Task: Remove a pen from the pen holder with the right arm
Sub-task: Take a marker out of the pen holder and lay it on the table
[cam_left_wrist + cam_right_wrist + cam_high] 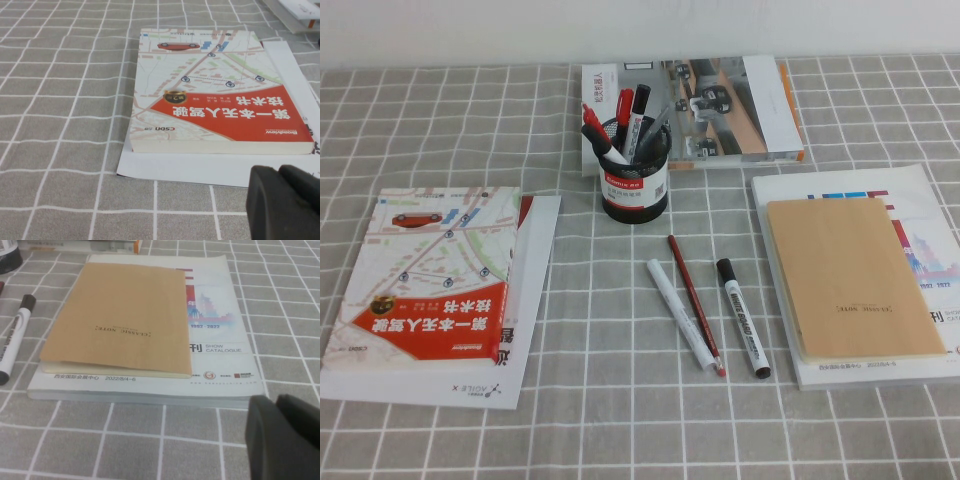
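Observation:
A black mesh pen holder stands at the middle back of the table, with several red and black markers upright in it. In front of it lie a white pen, a red pencil and a whiteboard marker. Neither arm shows in the high view. My right gripper is shut and empty, low over the cloth on the near side of the brown notebook, far from the holder. The whiteboard marker lies off to the notebook's side. My left gripper is shut and empty, near the map book.
The brown notebook lies on a white catalogue at the right. The red map book rests on white paper at the left. A thick book or box lies behind the holder. A grey checked cloth covers the table.

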Controlling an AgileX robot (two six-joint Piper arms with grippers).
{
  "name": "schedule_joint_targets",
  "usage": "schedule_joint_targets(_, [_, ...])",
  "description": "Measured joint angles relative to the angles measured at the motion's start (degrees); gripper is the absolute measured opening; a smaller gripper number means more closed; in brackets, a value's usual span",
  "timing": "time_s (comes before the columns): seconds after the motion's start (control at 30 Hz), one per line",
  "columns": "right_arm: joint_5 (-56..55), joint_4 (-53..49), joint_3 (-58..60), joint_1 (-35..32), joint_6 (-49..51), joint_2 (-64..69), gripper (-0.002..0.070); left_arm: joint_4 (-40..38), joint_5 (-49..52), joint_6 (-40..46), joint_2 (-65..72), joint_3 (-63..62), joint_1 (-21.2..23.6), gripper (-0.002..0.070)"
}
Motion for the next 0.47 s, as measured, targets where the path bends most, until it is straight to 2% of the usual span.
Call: schedule_joint_targets(0.47, [0.0, 0.3, 0.0, 0.0, 0.0, 0.0, -0.0012, 0.0, 0.0, 0.0, 0.0, 0.0, 0.0, -0.0004])
